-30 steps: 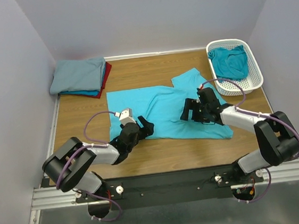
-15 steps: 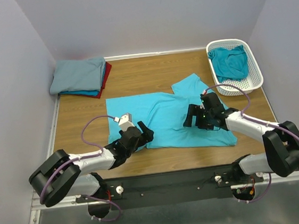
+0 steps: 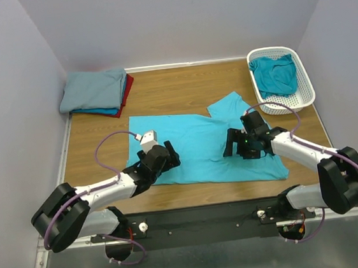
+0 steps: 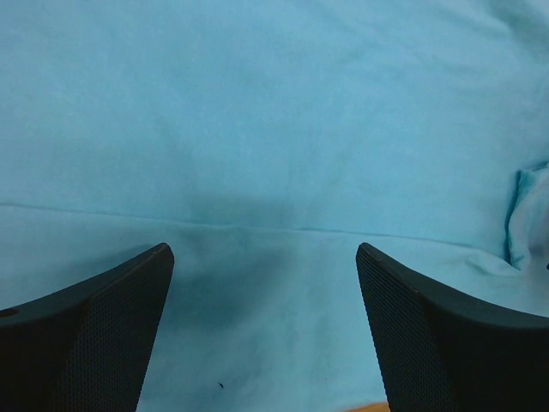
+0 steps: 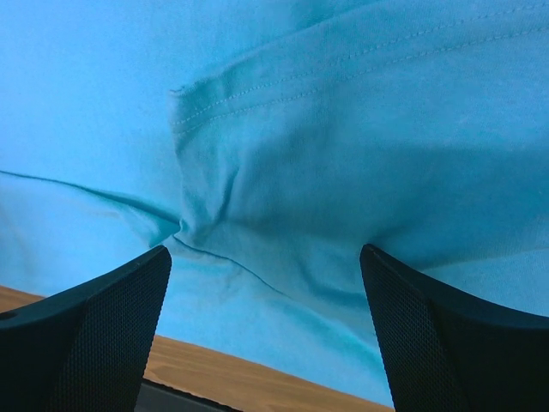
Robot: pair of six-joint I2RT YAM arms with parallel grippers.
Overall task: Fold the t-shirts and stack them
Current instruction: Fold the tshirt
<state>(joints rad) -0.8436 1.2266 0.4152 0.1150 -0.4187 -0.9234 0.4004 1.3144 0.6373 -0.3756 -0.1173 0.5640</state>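
Observation:
A bright turquoise t-shirt lies spread flat across the middle of the table, one sleeve pointing to the back. My left gripper hovers low over its near left part, jaws open; the left wrist view shows only smooth cloth between the fingers. My right gripper is open over the shirt's near right part, above a hemmed fold and small creases. Neither gripper holds cloth. A deeper teal t-shirt lies crumpled in the basket. Folded t-shirts, grey-blue on top with blue and red below, are stacked at the back left.
The white lattice basket stands at the back right corner. Bare wood shows behind the shirt, and a strip of wood runs between the shirt's near hem and the table's front edge. Grey walls close in three sides.
The turquoise shirt has slid toward the near edge and lies flatter. Both grippers moved nearer with it, and the left jaws opened slightly wider.

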